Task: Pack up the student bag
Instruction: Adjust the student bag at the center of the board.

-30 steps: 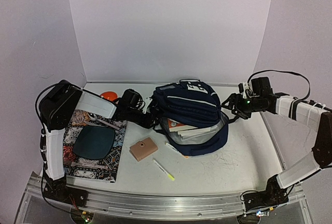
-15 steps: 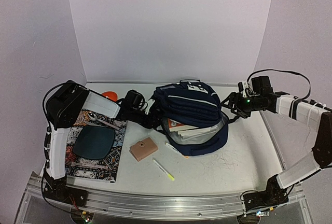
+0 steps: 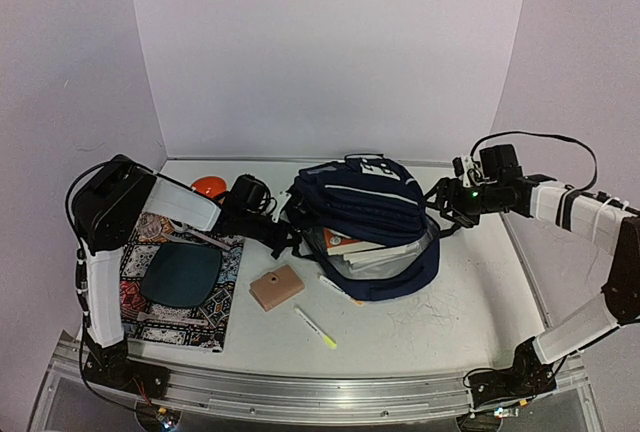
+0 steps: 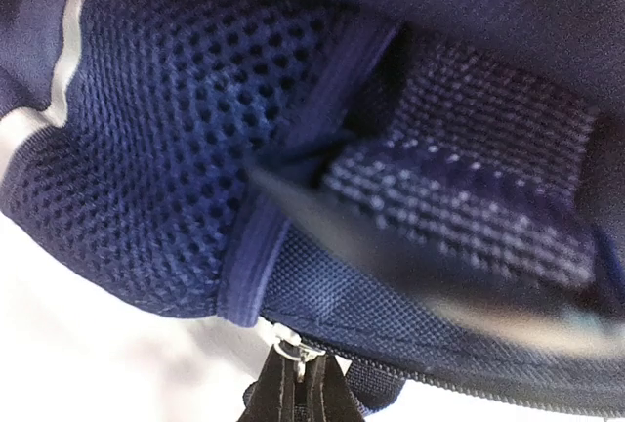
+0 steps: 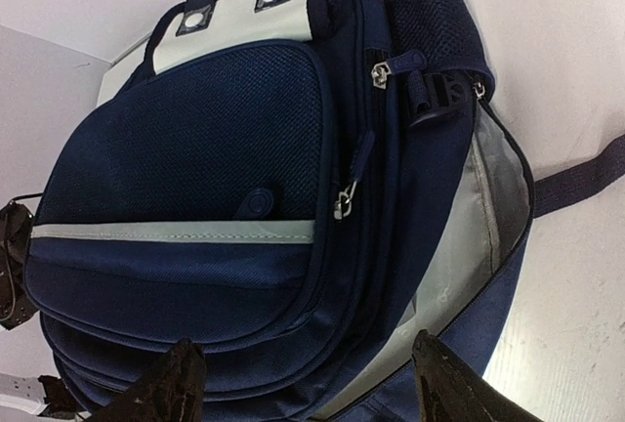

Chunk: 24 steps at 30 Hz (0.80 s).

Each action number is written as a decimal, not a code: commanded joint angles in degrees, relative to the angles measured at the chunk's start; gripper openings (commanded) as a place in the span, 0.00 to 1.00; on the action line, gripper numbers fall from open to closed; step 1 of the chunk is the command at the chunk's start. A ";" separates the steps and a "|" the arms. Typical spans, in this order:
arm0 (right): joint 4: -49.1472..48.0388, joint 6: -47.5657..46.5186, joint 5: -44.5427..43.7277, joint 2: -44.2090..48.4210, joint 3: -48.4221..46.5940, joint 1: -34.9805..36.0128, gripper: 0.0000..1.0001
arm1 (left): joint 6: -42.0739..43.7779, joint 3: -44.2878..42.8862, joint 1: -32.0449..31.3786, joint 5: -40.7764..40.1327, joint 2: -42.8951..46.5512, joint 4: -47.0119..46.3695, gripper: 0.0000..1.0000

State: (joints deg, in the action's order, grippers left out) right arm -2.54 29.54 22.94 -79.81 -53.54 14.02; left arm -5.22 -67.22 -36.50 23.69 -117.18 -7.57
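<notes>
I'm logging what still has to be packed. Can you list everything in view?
bag: one, navy with grey stripes, table centre, mouth open toward the near edge
books: at least two, white and orange, inside the bag's mouth
patterned placemat: one, multicoloured, table left
oval: one, dark teal, on the patterned placemat
orange thing: one, far left, partly hidden by the left arm
wallet: one, tan, near-left of the bag
white pen: one, just in front of the bag
yellow pen: one, nearer the table's edge
table: one, white
left pincer: black, shut on the bag's zip pull
right pincer: black, open, at the bag's right side
</notes>
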 commanded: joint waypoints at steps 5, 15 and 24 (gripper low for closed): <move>2.45 -0.54 -3.22 3.85 -2.28 4.15 0.74 | -3.35 5.40 -2.62 -2.94 8.72 2.81 0.00; 4.55 -0.36 -5.45 5.11 -0.25 9.33 0.75 | -7.15 3.71 -3.92 -7.51 6.82 4.99 0.23; 1.17 0.52 -5.62 5.47 1.56 10.96 0.75 | -7.31 4.45 -3.94 -7.23 7.59 -0.77 0.23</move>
State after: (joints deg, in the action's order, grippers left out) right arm 0.01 29.80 17.98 -76.07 -52.58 24.20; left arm -12.16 -61.84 -40.23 16.51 -111.68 -4.16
